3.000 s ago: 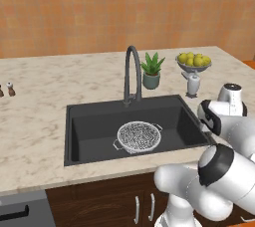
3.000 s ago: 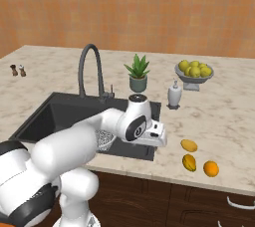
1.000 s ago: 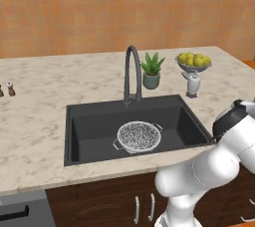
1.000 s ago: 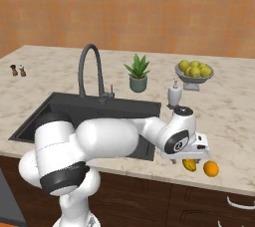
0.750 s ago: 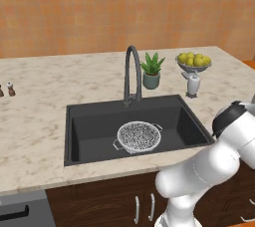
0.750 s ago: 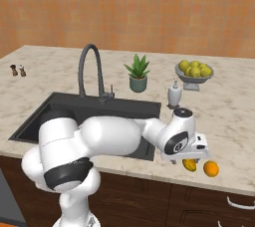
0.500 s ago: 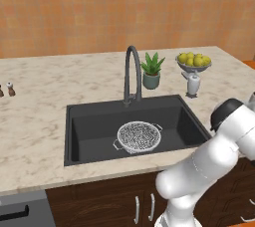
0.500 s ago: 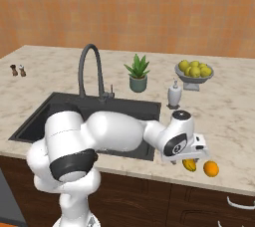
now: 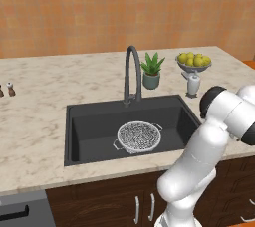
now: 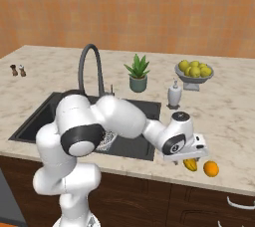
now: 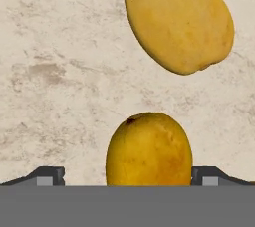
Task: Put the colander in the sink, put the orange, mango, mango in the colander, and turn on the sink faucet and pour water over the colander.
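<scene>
Mangos lie on the marble table right of the sink: a near mango, oval, deep yellow with a dark stem spot, sits between the wide-apart jaws of the gripper, ungripped; a far mango is longer and paler. The orange rests just beside them. The speckled mesh colander sits in the black basin.

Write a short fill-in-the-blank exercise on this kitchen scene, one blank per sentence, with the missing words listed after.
1. The colander sits inside the ____.
2. The hand, jaws open, is lowered over a ____ on the counter.
3. In the right base view, the round fruit right of the hand is the ____.
4. The colander holds ____ fruit so far.

Missing words: sink; mango; orange; no
</scene>
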